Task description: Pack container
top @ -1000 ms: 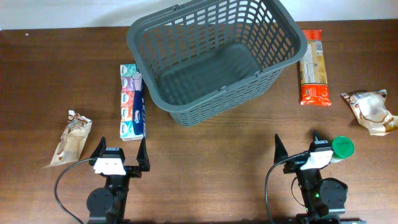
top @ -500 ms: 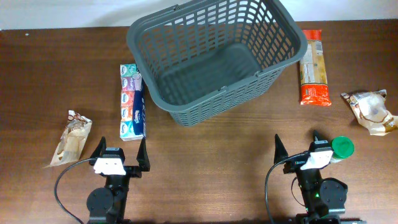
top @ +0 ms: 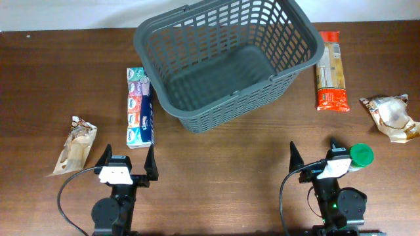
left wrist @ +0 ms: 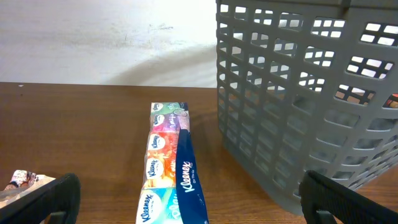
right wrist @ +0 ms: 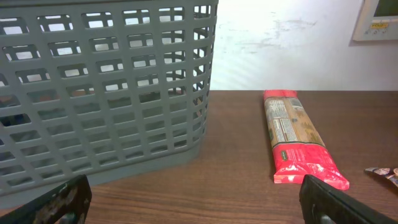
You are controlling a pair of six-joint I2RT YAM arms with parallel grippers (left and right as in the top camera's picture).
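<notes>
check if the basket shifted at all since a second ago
No. In the overhead view the basket sits just as before, with the same gap to the tissue pack and the same overlap of the table far edge.

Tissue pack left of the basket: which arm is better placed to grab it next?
Left. The tissue pack lies just ahead of the open left gripper and shows near the middle of its wrist view. The right gripper, also open, sits across the table, beside the green-lidded item.

dark brown wooden table [top: 216, 151]; white scuffed wall [left wrist: 106, 43] behind; wall panel [right wrist: 379, 18].
</notes>
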